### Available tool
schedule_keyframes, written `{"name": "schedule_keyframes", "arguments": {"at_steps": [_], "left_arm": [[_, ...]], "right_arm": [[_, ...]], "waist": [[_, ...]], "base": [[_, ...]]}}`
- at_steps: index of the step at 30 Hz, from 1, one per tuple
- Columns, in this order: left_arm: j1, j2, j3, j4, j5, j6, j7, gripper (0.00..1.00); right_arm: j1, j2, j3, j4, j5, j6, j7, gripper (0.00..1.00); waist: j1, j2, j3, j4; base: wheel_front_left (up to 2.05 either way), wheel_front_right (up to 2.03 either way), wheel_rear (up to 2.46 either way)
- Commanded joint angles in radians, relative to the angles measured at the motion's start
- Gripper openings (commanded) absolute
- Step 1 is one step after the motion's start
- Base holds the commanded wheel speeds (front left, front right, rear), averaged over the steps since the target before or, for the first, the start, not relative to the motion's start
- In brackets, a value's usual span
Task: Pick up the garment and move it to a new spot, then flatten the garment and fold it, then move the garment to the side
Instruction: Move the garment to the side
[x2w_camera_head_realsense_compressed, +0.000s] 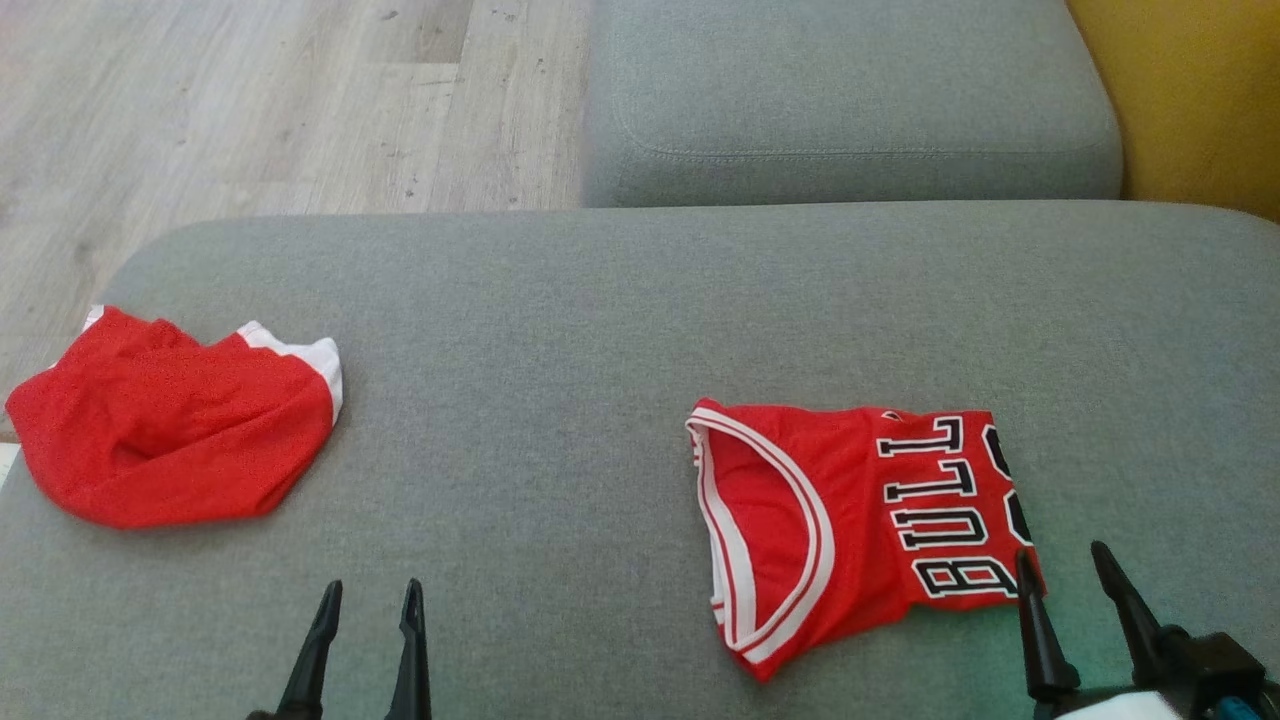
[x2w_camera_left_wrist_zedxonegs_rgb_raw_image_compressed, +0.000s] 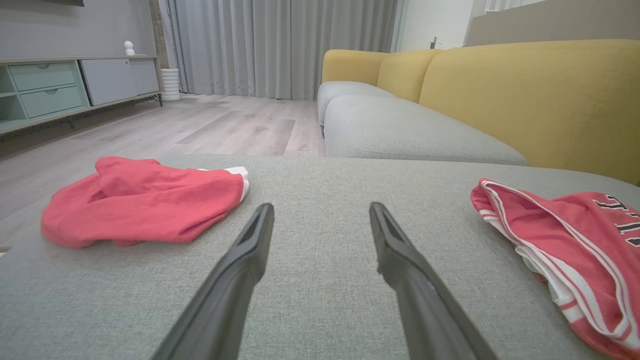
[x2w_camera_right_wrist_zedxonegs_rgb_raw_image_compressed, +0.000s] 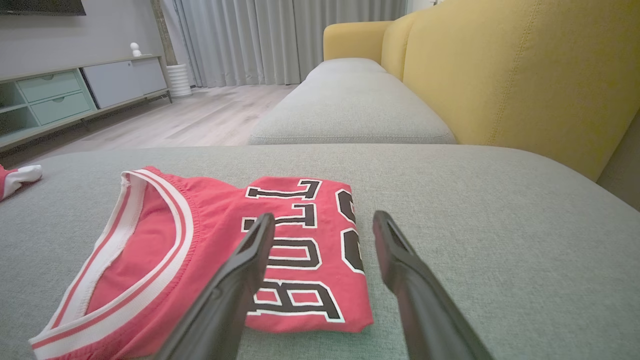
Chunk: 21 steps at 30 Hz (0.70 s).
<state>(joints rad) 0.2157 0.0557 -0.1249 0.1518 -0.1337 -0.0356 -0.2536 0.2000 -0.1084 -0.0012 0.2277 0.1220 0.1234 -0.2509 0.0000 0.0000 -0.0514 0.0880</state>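
A folded red jersey (x2w_camera_head_realsense_compressed: 860, 525) with black-and-white lettering and white trim lies flat on the grey cushion (x2w_camera_head_realsense_compressed: 620, 340), right of centre; it also shows in the right wrist view (x2w_camera_right_wrist_zedxonegs_rgb_raw_image_compressed: 280, 250) and at the right edge of the left wrist view (x2w_camera_left_wrist_zedxonegs_rgb_raw_image_compressed: 565, 235). My right gripper (x2w_camera_head_realsense_compressed: 1062, 562) is open at the jersey's near right corner, holding nothing, its left finger over the cloth edge. My left gripper (x2w_camera_head_realsense_compressed: 368, 598) is open over bare cushion at the lower left, apart from both garments. A crumpled red garment (x2w_camera_head_realsense_compressed: 175, 420) with white trim lies at the cushion's left end.
A second grey seat cushion (x2w_camera_head_realsense_compressed: 850, 100) lies beyond, with the yellow sofa back (x2w_camera_head_realsense_compressed: 1190, 90) to the right. Wooden floor (x2w_camera_head_realsense_compressed: 250, 100) runs past the cushion's left and far edges. A low cabinet (x2w_camera_left_wrist_zedxonegs_rgb_raw_image_compressed: 75, 85) and curtains (x2w_camera_left_wrist_zedxonegs_rgb_raw_image_compressed: 280, 45) stand farther off.
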Motion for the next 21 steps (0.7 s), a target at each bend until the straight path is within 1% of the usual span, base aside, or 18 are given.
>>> {"name": "schedule_keyframes", "arguments": {"at_steps": [1,7,9,11,12,13,17,19,20,21], "left_arm": [[-0.026,-0.005,0.039,-0.026,0.003,-0.003,-0.008,1.0],[-0.025,-0.005,0.038,-0.026,-0.004,-0.001,-0.008,1.0],[-0.024,-0.005,0.035,-0.026,-0.006,0.0,-0.008,1.0],[-0.024,-0.005,0.033,-0.026,-0.007,0.001,-0.008,1.0],[-0.023,-0.005,0.032,-0.026,-0.008,0.002,-0.008,1.0],[-0.021,-0.005,0.031,-0.025,-0.008,0.002,-0.008,1.0],[-0.02,-0.005,0.028,-0.022,-0.011,0.001,-0.008,1.0],[-0.024,-0.005,0.024,-0.018,-0.011,-0.002,-0.008,1.0],[-0.024,-0.005,0.024,-0.018,-0.011,-0.002,-0.008,1.0],[-0.027,-0.005,0.022,-0.017,-0.012,-0.003,-0.008,1.0]], "right_arm": [[-0.026,-0.017,0.025,-0.024,0.005,0.007,-0.011,1.0],[-0.04,-0.02,0.027,-0.017,0.01,0.007,-0.011,1.0],[-0.053,-0.025,0.031,-0.021,0.044,0.007,-0.011,1.0],[-0.075,-0.043,0.03,-0.03,0.1,0.007,-0.002,1.0],[-0.089,-0.06,0.03,-0.04,0.132,0.007,0.018,1.0],[-0.102,-0.078,0.029,-0.05,0.169,0.007,0.053,1.0],[-0.157,-0.171,0.045,-0.074,0.32,0.007,0.27,1.0],[-0.181,-0.222,0.08,-0.063,0.368,0.007,0.383,1.0],[-0.181,-0.222,0.08,-0.063,0.368,0.007,0.383,1.0],[-0.194,-0.234,0.085,-0.046,0.399,0.007,0.432,1.0]], "waist": [[0.0,0.0,0.0,0.0],[0.0,0.0,0.003,-0.001],[0.0,0.0,0.007,0.0],[0.0,0.0,0.01,0.0],[0.0,0.0,0.011,0.001],[0.0,0.0,0.014,0.002],[0.0,0.0,0.029,0.008],[0.0,0.0,0.037,0.016],[0.0,0.0,0.037,0.016],[0.0,0.0,0.04,0.021]], "base": [[0.0,0.0,0.0],[0.0,0.0,0.0],[0.0,0.0,0.0],[0.0,0.0,0.0],[0.0,0.0,0.0],[0.0,0.0,0.0],[0.0,0.0,0.0],[0.0,0.0,0.0],[0.0,0.0,0.0],[0.0,0.0,0.0]]}}
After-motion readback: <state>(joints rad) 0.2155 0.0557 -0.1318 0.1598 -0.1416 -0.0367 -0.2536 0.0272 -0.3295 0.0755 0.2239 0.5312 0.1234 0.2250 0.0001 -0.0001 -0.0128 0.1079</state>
